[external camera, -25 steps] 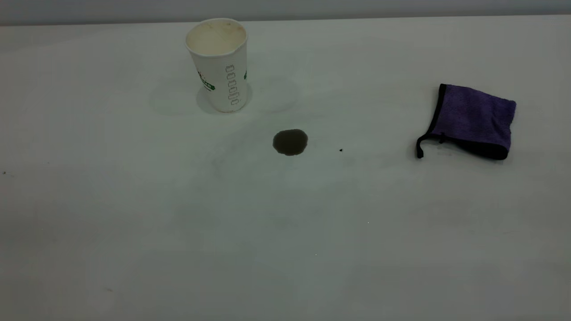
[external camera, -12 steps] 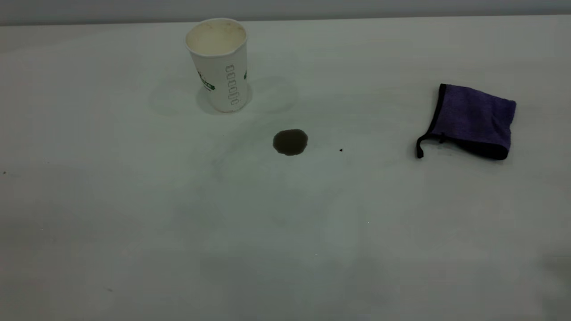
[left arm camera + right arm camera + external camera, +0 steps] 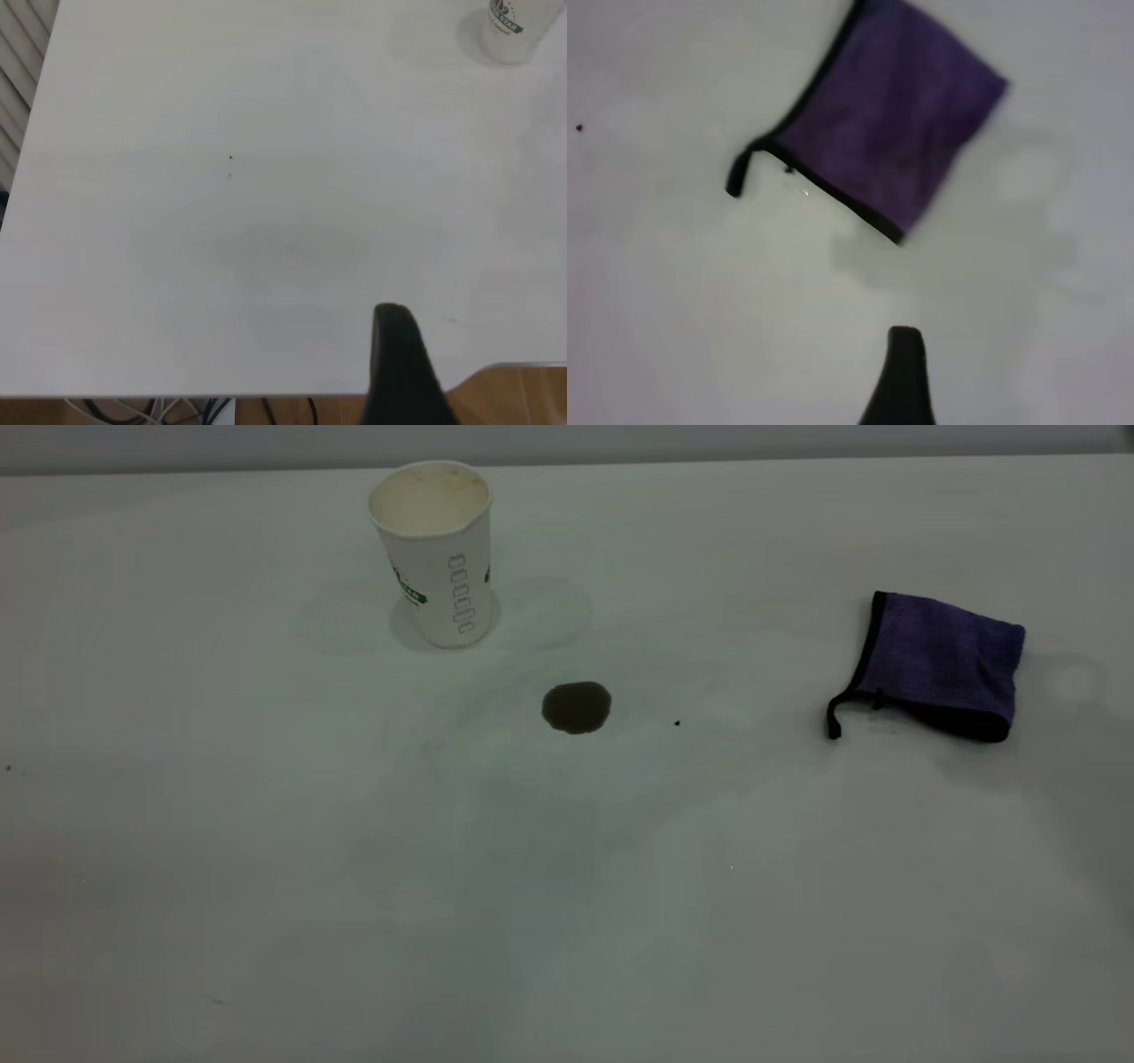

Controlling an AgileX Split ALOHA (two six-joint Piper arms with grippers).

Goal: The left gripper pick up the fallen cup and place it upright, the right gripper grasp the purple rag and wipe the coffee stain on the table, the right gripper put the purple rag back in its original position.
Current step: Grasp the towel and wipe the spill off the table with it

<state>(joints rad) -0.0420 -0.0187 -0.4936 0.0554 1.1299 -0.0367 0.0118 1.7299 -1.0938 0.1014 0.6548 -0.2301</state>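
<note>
The pale desk (image 3: 266,850) takes up nearly everything in front of me. On its right side the purple rag (image 3: 939,662) lies folded and flat, black edging along one side and a short black loop tail trailing toward the middle. Toward the far left of centre the cup (image 3: 436,553) stands upright, mouth up, cream inside showing, a column of small outlined boxes down its wall. Between cup and rag, nearer the cup, sits the coffee stain (image 3: 577,707), a dark roundish blot, unwiped. A tiny black speck (image 3: 677,724) lies just to the right of it.

From the right wrist, one dark finger (image 3: 902,376) of the right hand hangs above the desk near the rag (image 3: 890,119), not touching it; I cannot tell how its jaws stand. From the left wrist, one dark finger (image 3: 403,363) of the left hand hangs over the desk's near edge, well apart from the cup (image 3: 518,27); its state I cannot tell either
</note>
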